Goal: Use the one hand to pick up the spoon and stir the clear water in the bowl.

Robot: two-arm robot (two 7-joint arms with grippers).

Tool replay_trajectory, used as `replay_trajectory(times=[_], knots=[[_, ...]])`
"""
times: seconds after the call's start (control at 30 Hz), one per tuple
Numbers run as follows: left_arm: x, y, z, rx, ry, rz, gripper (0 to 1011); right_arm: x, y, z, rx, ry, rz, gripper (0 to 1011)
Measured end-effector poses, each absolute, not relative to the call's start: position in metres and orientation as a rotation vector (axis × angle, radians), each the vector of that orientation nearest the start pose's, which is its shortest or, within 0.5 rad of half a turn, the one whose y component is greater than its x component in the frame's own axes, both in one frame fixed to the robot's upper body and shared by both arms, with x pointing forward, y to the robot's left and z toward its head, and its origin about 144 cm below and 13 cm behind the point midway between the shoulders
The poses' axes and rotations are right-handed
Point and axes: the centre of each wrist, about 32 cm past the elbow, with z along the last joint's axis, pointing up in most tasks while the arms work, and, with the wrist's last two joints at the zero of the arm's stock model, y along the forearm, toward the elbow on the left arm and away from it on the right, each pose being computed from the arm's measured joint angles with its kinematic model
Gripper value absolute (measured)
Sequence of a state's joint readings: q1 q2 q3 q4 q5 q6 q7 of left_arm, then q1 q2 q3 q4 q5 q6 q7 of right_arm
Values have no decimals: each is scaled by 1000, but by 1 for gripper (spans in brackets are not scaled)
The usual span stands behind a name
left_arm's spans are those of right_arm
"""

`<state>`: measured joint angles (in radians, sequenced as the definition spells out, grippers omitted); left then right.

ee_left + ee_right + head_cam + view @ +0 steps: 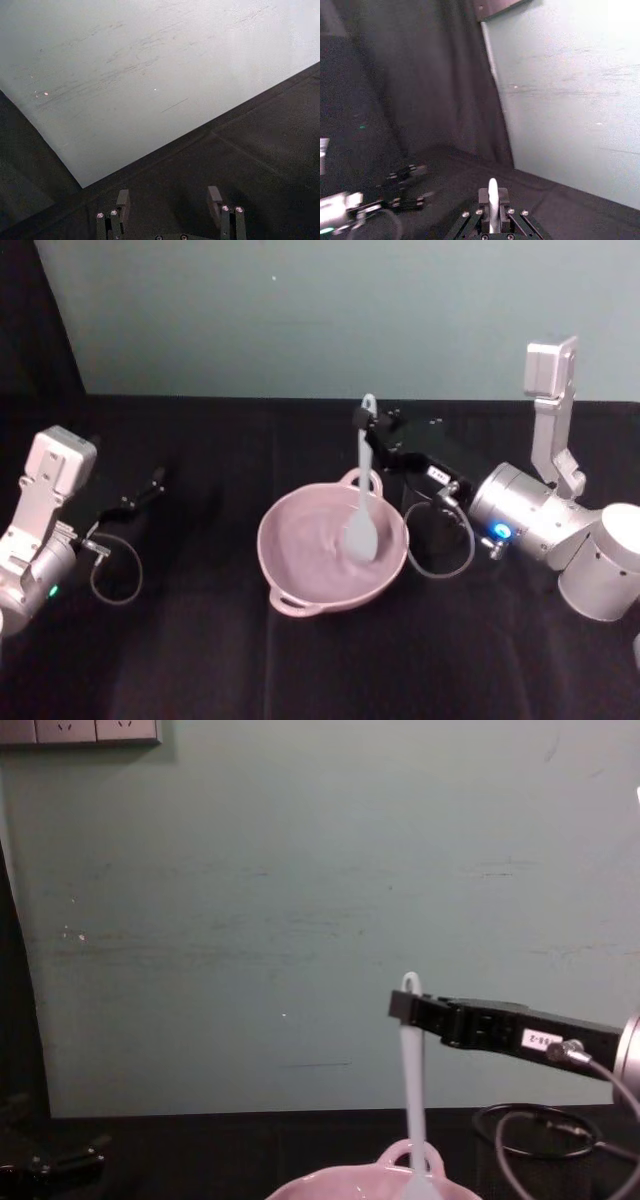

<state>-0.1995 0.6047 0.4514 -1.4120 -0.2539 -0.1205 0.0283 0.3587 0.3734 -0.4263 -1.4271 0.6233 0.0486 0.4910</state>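
Note:
The pale pink bowl [300, 570] sits mid-table, its loop handle on the far rim; its rim [400, 1160] peeks in at the bottom of the chest view. The white spoon [361, 500] stands nearly upright with its flat head down in the bowl. My right gripper [368, 422] is shut on the spoon's handle [410, 1050] near its holed tip; the handle [492, 200] shows between the jaws in the right wrist view. My left gripper [150, 485] rests at the table's left, far from the bowl, with its fingers [122, 200] spread open on nothing.
A black cloth covers the table, and a pale green wall [320, 900] stands behind it. A black cable loop [440, 540] hangs from the right wrist beside the bowl. Another loop [115, 570] lies by the left arm.

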Motion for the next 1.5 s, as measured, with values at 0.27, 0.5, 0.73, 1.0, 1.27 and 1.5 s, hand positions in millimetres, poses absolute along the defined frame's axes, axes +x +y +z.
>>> replay_trajectory(times=[0.27, 0.5, 0.73, 1.0, 1.27, 1.5], knots=[[489, 310, 1140, 304, -285, 1248, 1011, 521, -201, 1196, 130, 117, -645, 110], [489, 310, 1140, 304, -285, 1248, 1011, 532, -175, 1194, 138, 127, -612, 110], [489, 310, 1140, 304, -285, 1248, 1011, 550, -161, 1193, 142, 125, -630, 110], [489, 310, 1140, 304, -285, 1248, 1011, 565, -172, 1194, 153, 111, -705, 110], [489, 310, 1140, 304, -285, 1248, 1011, 569, -208, 1195, 160, 100, -801, 110], [489, 310, 1140, 305, -285, 1248, 1011, 556, -224, 1195, 135, 95, -811, 110]])
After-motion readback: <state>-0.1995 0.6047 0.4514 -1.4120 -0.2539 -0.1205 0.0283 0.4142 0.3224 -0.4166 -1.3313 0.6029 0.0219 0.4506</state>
